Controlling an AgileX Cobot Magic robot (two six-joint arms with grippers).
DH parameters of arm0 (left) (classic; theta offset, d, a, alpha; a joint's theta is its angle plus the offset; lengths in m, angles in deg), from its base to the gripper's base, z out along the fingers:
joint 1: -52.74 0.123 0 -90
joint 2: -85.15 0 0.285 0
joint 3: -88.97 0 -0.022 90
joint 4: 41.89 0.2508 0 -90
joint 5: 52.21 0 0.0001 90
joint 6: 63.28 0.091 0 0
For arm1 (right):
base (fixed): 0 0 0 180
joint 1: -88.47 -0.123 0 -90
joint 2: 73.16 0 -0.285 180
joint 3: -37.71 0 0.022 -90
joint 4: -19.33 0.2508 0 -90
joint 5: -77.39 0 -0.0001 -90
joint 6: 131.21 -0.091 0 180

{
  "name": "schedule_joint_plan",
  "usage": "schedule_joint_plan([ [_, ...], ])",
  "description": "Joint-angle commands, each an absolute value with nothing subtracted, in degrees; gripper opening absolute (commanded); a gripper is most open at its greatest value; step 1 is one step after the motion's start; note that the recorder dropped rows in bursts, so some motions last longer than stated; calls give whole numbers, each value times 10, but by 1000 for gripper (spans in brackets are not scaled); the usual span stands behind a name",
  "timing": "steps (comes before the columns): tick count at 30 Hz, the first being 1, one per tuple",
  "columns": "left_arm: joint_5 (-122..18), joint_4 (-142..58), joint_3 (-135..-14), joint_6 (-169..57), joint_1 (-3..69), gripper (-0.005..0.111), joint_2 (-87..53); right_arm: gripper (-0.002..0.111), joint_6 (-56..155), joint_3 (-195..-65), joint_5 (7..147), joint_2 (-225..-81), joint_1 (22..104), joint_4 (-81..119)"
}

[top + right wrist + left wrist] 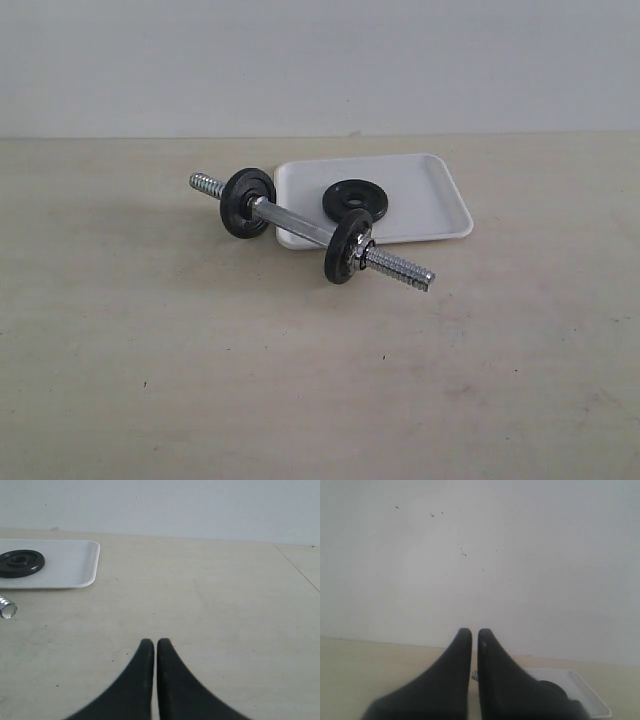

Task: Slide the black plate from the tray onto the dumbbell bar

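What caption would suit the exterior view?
Dumbbell bar with two mounted discs lies by a white tray holding the black plate.

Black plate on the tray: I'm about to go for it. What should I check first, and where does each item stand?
1. Black plate lies flat in the tray, nothing on it: ok.
2. Dumbbell bar has a bare threaded end to load: ok.
3. Left jaws open for a grasp: not ok, shut and empty.
4. Right jaws open for a grasp: not ok, shut and empty.
5. Dumbbell bar secured against rolling: cannot tell.
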State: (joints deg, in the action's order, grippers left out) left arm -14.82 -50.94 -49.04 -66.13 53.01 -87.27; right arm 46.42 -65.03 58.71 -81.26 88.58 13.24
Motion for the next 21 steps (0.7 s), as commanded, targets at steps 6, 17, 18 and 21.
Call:
schedule_joint_plan([
  [6, -153, -503, -493, -657, 527, 4, -871, 0, 463, -651, 589, -810, 886, 133],
  [17, -170, -501, -493, -657, 527, 4, -871, 0, 463, -651, 586, -810, 886, 133],
  [18, -171, -500, -493, -657, 527, 4, -871, 0, 463, -651, 586, -810, 886, 133],
  [21, -175, -498, -493, -657, 527, 4, -871, 0, 463, -651, 586, -810, 886, 133],
])
